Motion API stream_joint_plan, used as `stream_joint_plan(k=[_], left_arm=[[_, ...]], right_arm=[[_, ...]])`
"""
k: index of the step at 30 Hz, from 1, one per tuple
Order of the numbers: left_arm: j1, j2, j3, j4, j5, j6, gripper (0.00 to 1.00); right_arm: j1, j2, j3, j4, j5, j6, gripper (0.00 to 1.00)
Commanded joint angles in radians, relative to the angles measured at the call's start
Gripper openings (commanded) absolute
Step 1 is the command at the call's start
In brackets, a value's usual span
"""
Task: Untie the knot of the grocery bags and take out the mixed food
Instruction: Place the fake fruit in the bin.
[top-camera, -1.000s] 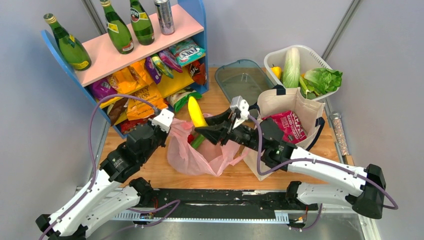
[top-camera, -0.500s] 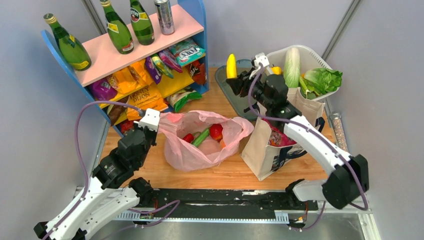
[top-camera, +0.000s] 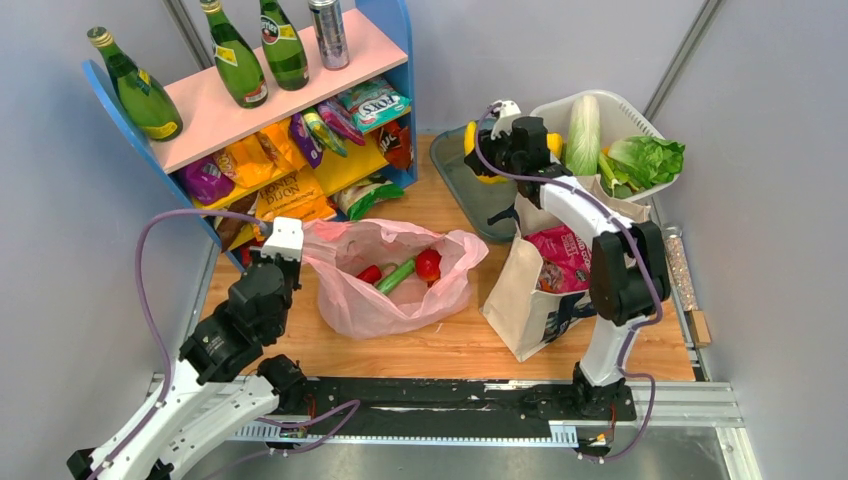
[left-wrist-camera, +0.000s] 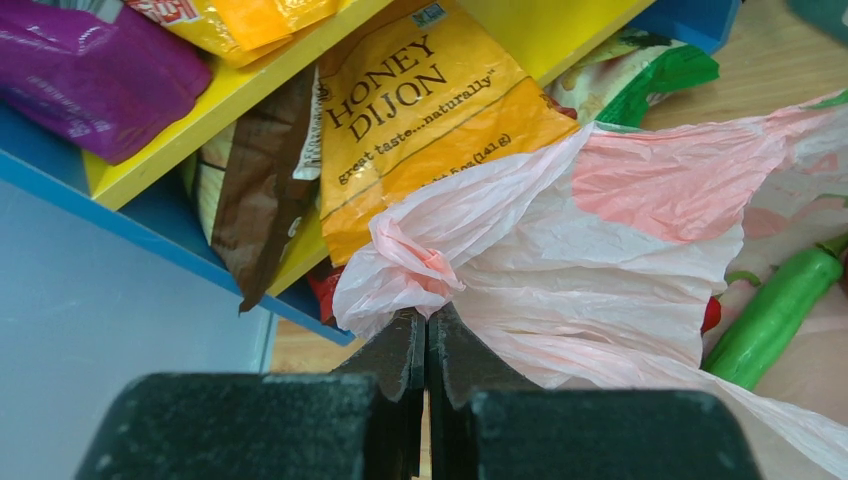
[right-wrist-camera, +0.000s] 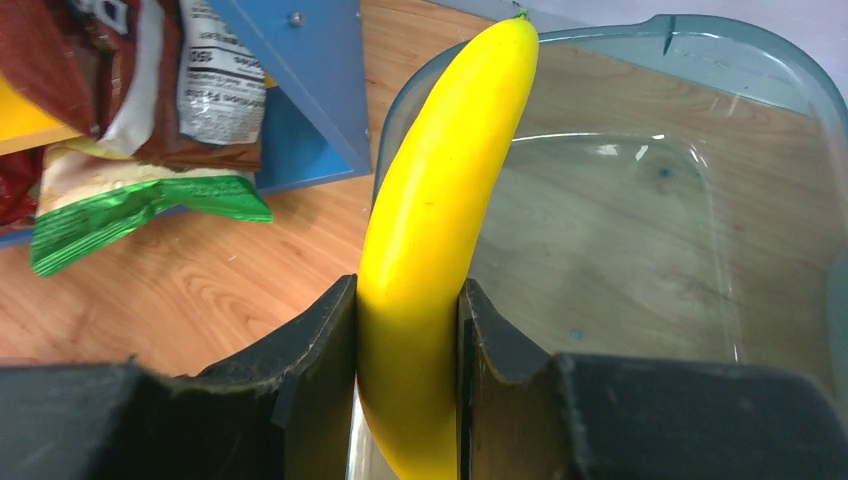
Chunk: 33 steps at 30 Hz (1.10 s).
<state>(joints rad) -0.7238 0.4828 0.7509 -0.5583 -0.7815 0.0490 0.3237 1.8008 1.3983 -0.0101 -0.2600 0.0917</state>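
The pink plastic bag (top-camera: 390, 290) lies open on the table, with a long green pepper (top-camera: 397, 275), a red pepper (top-camera: 370, 274) and a red round fruit (top-camera: 428, 264) inside. My left gripper (top-camera: 284, 246) is shut on the bag's left edge; in the left wrist view its tips (left-wrist-camera: 428, 322) pinch just below a small twisted bunch of plastic (left-wrist-camera: 415, 262). My right gripper (top-camera: 484, 158) is shut on the yellow banana (top-camera: 471, 140) above the clear tray (top-camera: 470, 190); the right wrist view shows the banana (right-wrist-camera: 440, 220) between the fingers (right-wrist-camera: 320, 340). The cream tote (top-camera: 540, 300) holds a red packet (top-camera: 560, 255).
A blue and pink shelf (top-camera: 250, 100) with green bottles and crisp packets stands at the back left, close to my left gripper. A white basket (top-camera: 640, 120) with cabbage (top-camera: 583, 135) and lettuce (top-camera: 645, 158) sits at the back right. The tray's floor (right-wrist-camera: 620, 220) is bare.
My right gripper lifted the banana out of the pink bag, carried it to the back and lowered it towards the clear tray. My left gripper pulled the bag's edge left and back.
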Motion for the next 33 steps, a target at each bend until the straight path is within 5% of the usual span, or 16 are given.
stream_joint_plan(k=[1, 19, 27, 33], left_arm=[[0.004, -0.035, 0.018, 0.032, -0.056, -0.015, 0.00], [0.004, -0.022, 0.016, 0.036, -0.031, -0.004, 0.00], [0.004, -0.010, 0.017, 0.041, -0.015, -0.002, 0.00], [0.004, -0.003, 0.014, 0.045, 0.008, 0.002, 0.00]], right_arm=[[-0.010, 0.099, 0.134, -0.017, -0.036, -0.046, 0.00], [-0.049, 0.403, 0.317, -0.153, -0.059, 0.002, 0.01], [-0.054, 0.477, 0.376, -0.200, -0.044, 0.004, 0.11], [-0.054, 0.473, 0.375, -0.203, -0.029, -0.004, 0.34]])
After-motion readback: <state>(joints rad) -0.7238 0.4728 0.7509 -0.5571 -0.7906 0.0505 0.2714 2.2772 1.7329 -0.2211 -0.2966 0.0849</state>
